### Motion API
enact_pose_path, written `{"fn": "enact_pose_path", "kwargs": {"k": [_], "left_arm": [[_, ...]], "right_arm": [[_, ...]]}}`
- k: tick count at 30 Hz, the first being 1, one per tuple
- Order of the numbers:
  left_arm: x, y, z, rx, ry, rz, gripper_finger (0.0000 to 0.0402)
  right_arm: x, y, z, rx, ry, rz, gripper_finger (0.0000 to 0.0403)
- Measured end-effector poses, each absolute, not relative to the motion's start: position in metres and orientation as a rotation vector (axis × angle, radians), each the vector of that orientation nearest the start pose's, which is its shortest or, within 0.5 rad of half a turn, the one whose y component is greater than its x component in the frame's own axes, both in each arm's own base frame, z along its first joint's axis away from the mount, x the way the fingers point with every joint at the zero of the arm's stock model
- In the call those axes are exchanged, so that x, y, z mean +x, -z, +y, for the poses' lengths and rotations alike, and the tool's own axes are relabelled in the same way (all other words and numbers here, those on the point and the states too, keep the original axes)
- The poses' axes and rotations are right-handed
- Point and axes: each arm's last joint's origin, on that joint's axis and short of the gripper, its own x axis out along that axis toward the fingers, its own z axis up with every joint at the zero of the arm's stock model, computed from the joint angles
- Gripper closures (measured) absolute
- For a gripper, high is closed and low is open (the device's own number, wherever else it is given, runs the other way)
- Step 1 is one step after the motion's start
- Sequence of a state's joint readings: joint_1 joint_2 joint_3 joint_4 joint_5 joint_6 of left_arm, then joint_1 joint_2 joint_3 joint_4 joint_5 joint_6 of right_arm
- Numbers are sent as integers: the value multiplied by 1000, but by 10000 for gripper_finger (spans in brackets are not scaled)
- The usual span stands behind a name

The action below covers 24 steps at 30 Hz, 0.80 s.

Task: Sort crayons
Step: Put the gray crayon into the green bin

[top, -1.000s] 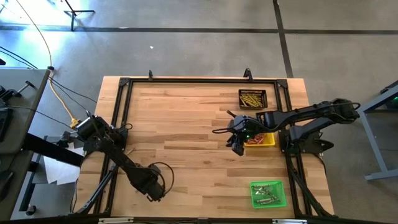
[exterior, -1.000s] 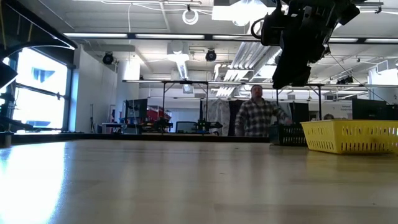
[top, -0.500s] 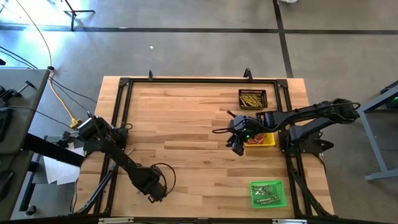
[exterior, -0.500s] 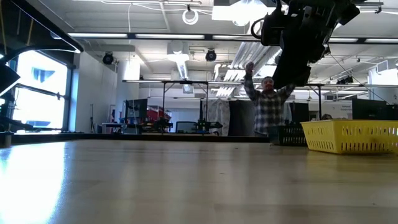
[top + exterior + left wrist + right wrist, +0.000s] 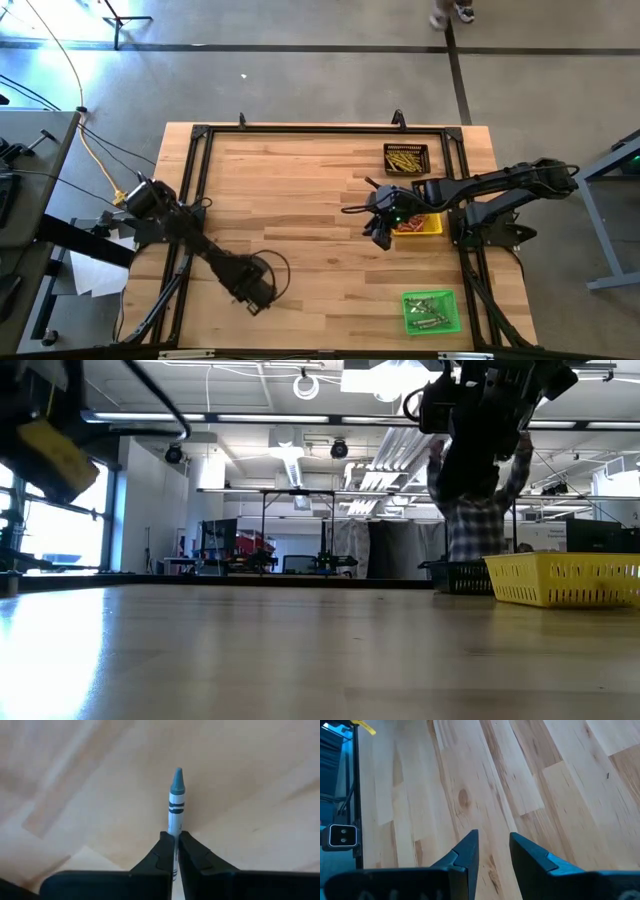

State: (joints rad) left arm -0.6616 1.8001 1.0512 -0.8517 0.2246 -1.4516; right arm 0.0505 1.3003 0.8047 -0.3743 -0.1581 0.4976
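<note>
In the left wrist view a blue-grey crayon (image 5: 175, 802) with a white wrapper and two dark bands stands out between the fingers of my left gripper (image 5: 174, 836), which is shut on it. That gripper (image 5: 256, 291) is near the table's front, left of centre. My right gripper (image 5: 381, 236) hangs open over bare wood beside the yellow tray (image 5: 432, 226); nothing lies between its fingers (image 5: 470, 845). Yellow crayons (image 5: 404, 158) lie in the black tray, reddish ones (image 5: 410, 228) in the yellow tray, greyish ones (image 5: 428, 312) in the green tray. My left gripper pinches the crayon's wrapped shaft (image 5: 173, 827) between its two fingers. The fingers point steeply down and stand across the crayon, whose pointed tip (image 5: 178, 774) sticks out sideways from them, about level with the table. Whether the tip touches the wood, I cannot tell.
The black tray (image 5: 424, 150) stands at the far right, the green tray (image 5: 455, 300) at the near right. A black frame (image 5: 320, 128) runs along the table's edges. In the low view the yellow tray (image 5: 565, 580) stands at the right and a person (image 5: 480, 520) stands beyond the table.
My left gripper has gone a little toward the table's right and far edges, and part of that arm now shows at the low view's upper left. Behind the table the person has walked to the right with arms raised.
</note>
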Motion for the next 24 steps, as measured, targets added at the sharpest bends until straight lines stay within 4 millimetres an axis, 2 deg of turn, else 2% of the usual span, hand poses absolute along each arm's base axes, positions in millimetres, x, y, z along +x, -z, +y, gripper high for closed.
{"fn": "enact_pose_path", "kwargs": {"k": [7,16,19,24], "left_arm": [[246,-172,-163,-659,-464,1474,400],[277,-225,-105,-641,-519,901,401],[290,-244,-88,-646,-495,722,401],[307,-264,-67,-633,-430,527,401]], "right_arm": [[263,-228,17,565,41,794,308],[280,-251,11,748,226,415,308],[283,-259,11,796,218,327,308],[286,-268,17,825,174,229,308]]}}
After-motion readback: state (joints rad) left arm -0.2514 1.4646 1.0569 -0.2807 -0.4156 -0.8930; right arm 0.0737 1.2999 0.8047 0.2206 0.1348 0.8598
